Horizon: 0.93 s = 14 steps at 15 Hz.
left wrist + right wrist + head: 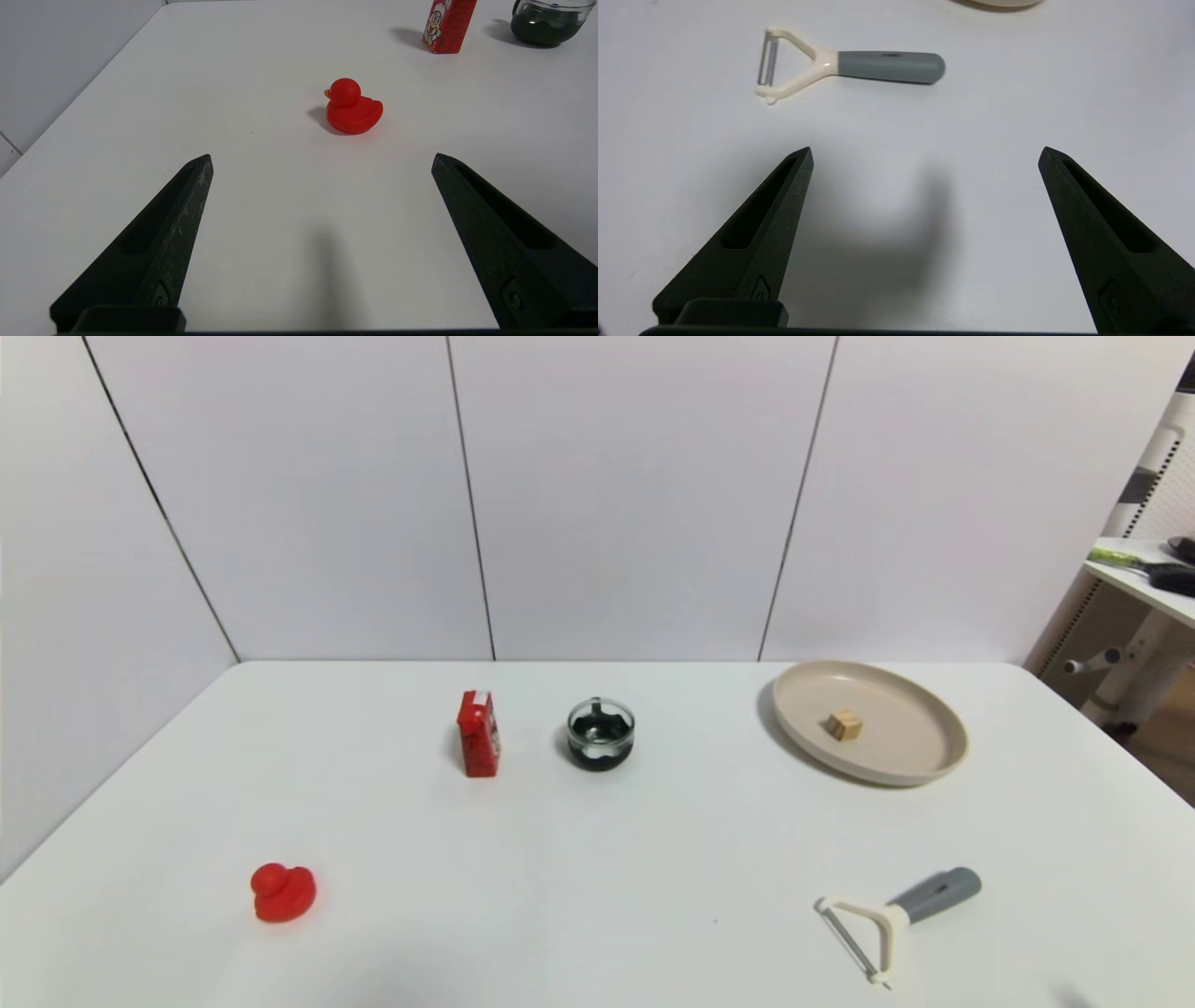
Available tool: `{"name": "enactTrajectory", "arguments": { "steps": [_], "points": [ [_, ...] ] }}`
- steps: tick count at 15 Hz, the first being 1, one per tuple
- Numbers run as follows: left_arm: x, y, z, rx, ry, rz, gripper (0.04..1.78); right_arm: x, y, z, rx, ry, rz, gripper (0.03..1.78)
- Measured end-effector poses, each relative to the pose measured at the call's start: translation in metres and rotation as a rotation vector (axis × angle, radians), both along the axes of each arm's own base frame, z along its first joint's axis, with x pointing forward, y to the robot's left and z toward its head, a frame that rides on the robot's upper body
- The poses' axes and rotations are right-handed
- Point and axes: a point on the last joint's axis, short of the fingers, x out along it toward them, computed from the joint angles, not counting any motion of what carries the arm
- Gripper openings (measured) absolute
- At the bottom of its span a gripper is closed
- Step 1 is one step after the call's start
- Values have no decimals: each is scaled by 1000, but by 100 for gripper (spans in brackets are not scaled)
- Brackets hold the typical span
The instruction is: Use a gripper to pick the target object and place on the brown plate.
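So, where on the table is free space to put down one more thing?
Free: the wide front middle between the red duck and the peeler, and between the glass bowl and the brown plate. Crowded: the red carton beside that bowl.

Bright, even overhead light, soft shadows on the table (597, 915), sharp focus.

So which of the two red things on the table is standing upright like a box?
The red carton, upright beside the dark glass bowl. The other red thing is the rounded duck, alone nearer the table's front, ahead of the open left pincer.
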Motion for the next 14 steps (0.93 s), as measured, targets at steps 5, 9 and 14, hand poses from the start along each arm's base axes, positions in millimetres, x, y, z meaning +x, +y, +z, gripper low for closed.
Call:
{"name": "enactTrajectory", "arguments": {
  "steps": [5, 9, 14],
  "points": [
    [0, 0, 0, 0, 0, 0, 169, -32, -2, -32, 116, -195, -131, 169],
    [0, 0, 0, 0, 0, 0, 169, -40, -3, -37, 163, -285, -152, 169],
    [0, 0, 0, 0, 0, 0, 169, -42, -3, -38, 220, -301, -161, 169]
  ]
}}
